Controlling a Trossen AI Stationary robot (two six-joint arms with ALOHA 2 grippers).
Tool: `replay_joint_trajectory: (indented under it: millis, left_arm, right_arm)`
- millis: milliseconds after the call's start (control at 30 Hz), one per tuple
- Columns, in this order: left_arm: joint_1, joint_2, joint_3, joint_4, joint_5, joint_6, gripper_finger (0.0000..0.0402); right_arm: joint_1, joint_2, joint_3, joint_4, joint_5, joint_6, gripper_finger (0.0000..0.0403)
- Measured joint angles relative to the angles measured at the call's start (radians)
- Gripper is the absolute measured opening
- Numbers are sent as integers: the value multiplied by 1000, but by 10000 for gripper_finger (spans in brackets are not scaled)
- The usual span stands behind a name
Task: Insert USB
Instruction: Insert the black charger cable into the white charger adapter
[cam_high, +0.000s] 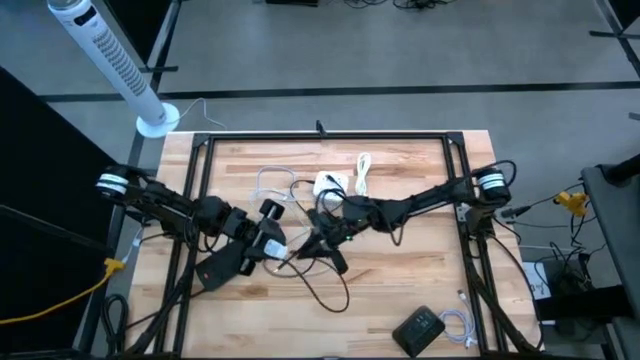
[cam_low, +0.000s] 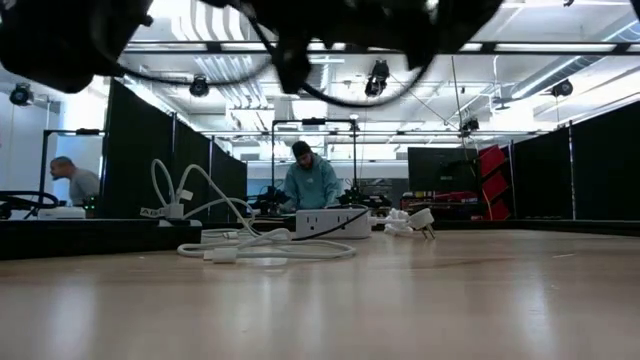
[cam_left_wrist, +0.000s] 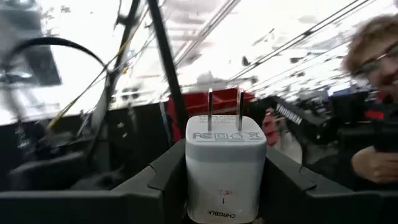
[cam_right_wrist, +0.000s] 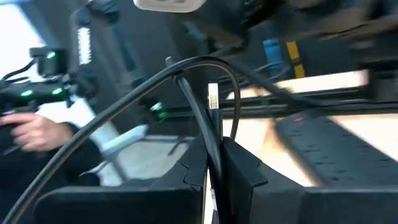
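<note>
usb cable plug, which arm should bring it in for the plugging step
Right, probably. The right gripper is shut on the black cable by its plug, while the left gripper holds the white charger steady between its fingers.

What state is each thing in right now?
Left gripper: shut on charger, raised off the table.
Charger: held, prongs pointing away from the wrist.
Right gripper: shut on black cable, raised.
Black cable: pinched, looping upward.
Power strip: lying on table.
White cable: coiled, loose on table.

Pale varnished wood table (cam_high: 400, 300), glossy white plastic charger (cam_left_wrist: 225, 171) with metal prongs, seemingly rubbery black cable (cam_right_wrist: 205, 124)
</note>
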Motion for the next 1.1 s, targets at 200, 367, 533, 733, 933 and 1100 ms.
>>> replay_joint_trajectory:
  millis: [200, 367, 533, 733, 933, 1100]
  left_arm:
    - [14, -19, 25, -104, 50, -32, 145]
    - [13, -26, 29, -84, 124, -56, 145]
    - [13, -8, 29, -89, 110, -57, 145]
    - [13, 38, 62, -89, 84, -103, 145]
    - [10, 81, 117, -91, 141, -174, 145]
    - [10, 62, 95, -87, 158, -176, 145]
  right_arm:
    - [5, 76, 96, 16, -162, 8, 16]
    - [8, 59, 97, 84, -210, 41, 16]
    - [12, 52, 97, 86, -210, 42, 16]
    - [1, 51, 96, 84, -184, 50, 16]
    - [-16, 51, 95, 59, -188, 75, 16]
    - [-9, 47, 94, 59, -215, 76, 16]
